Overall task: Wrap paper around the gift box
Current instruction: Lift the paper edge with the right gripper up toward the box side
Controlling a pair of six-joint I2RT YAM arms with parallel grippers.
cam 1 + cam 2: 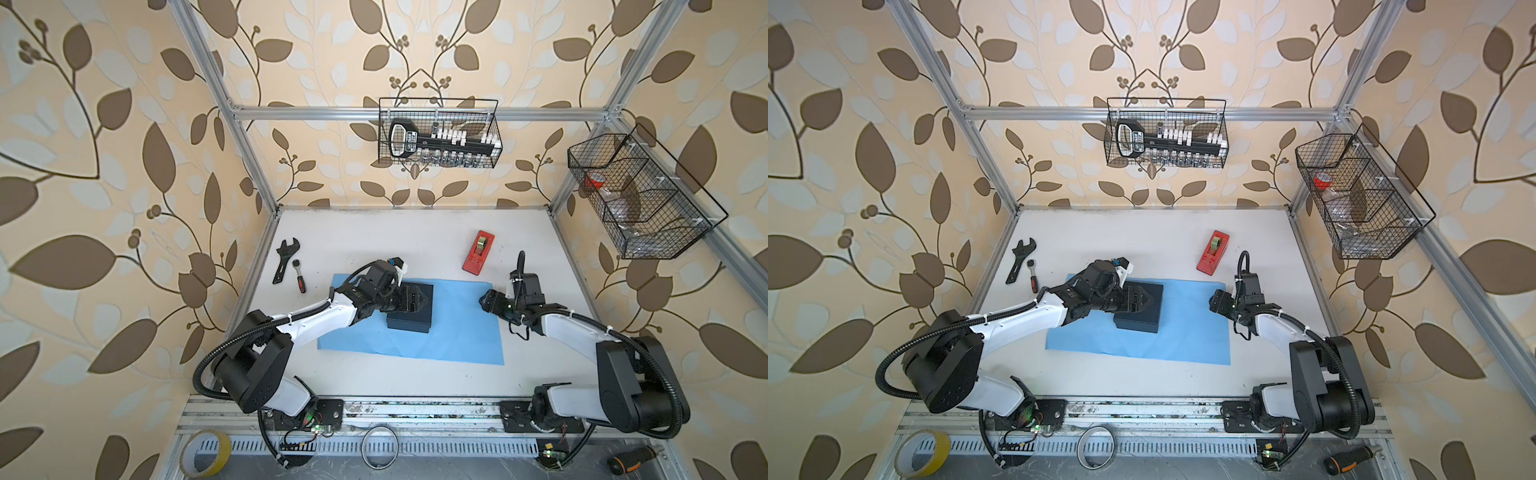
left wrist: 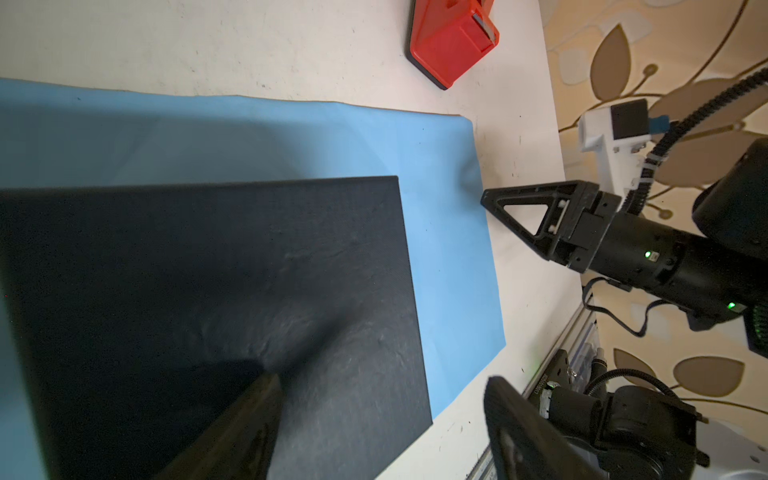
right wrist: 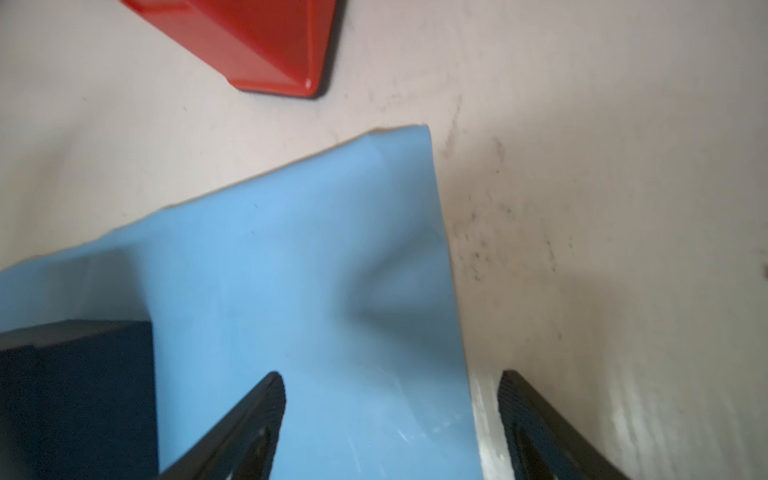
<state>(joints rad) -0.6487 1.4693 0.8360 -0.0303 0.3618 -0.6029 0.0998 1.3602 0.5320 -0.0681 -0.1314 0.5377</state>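
The left claw [image 1: 419, 301] hangs released just above the lid of the gift box [image 1: 415, 323], its black triangular fingers spread wide. In the left wrist view one finger [image 2: 253, 415] sits over the dark lid and the other lies out past the box's edge, with nothing pinched between them. The right claw [image 3: 390, 399] is released too. Its fingers straddle the right-hand edge of the paper [image 1: 457, 332] near the far corner, one over the blue sheet and one over the bare table [image 1: 374, 241].

The box rests on the paper, at about the sheet's middle. It is flat and square with crisp corners, made of matte, faintly grained card. It looks stiff and light, and likely to slide on the smooth sheet if nudged. Pressing down on the lid seems steadier than squeezing its sides.

The paper is thin and sky-blue and lies almost flat. There is a soft pucker [image 3: 395, 291] beside the right claw, and the far corner is slightly raised. It looks floppy and easy to crease or tear. The best hold is probably at that free edge, one finger slipped beneath.

Further out, a glossy red plastic tape dispenser [image 1: 478, 251] stands on the table beyond the paper's far right corner, clear of it. A black wrench [image 1: 284, 259] and a red-handled ratchet [image 1: 299, 276] lie off to the left.
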